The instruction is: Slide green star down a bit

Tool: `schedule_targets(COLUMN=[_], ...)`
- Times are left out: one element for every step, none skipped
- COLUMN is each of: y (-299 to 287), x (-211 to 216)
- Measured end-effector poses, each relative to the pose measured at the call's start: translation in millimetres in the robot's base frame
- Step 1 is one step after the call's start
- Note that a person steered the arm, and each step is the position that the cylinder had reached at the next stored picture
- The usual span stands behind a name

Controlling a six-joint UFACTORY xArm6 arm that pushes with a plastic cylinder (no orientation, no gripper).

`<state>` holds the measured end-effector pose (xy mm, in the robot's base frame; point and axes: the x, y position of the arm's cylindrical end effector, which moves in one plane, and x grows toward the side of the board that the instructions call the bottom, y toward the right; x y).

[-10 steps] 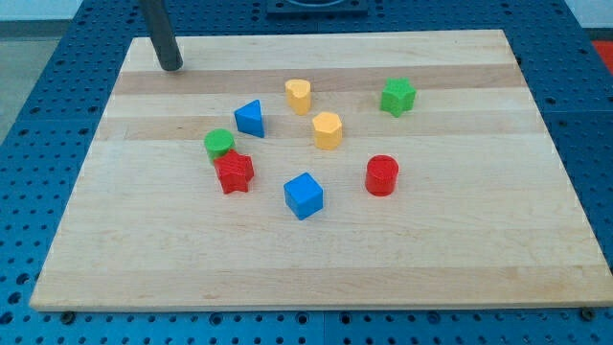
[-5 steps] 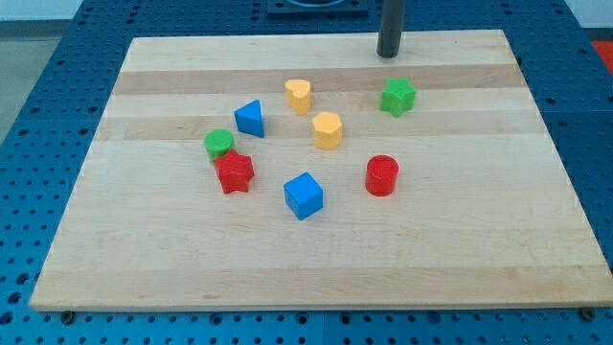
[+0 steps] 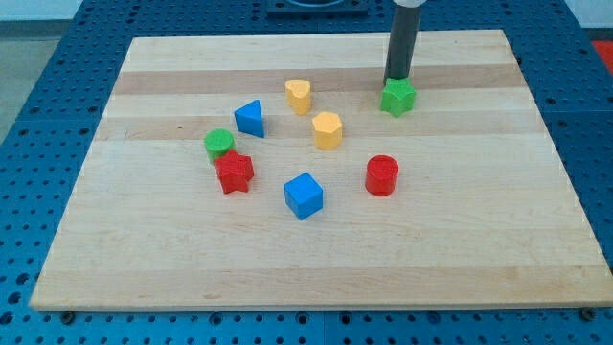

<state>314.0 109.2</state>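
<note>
1. The green star (image 3: 397,97) sat in the upper right part of the wooden board (image 3: 536,192), well apart from the board's right edge and from every other block.
2. My tip (image 3: 396,80) stood at the star's top edge, touching it or just short of it; the view did not settle which. There was no hand to open or close here, only the bare rod, so nothing was gripped.
3. By my judgement the star was a small, rigid, light piece that would slide readily on the smooth wood. Its points make it apt to turn if pushed off-centre, so the push ought to bear on the middle of its top side, straight toward the view's bottom.
4. Below the star, the red cylinder (image 3: 381,175) lay a little to the view's left of the path and some way off; a short slide should stop well before it.
5. The yellow block (image 3: 327,129) and the yellow heart (image 3: 299,95) lay to the star's left, clear of the line.
6. Further left were the blue triangle (image 3: 249,118), the green cylinder (image 3: 219,145) touching the red star (image 3: 234,172), and the blue cube (image 3: 304,195), none in the way.
</note>
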Motion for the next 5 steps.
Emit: schedule_targets(y=[0.0,0.0,-1.0,-4.3,-4.4], x=[14.9,14.9,21.7,37.4,37.4])
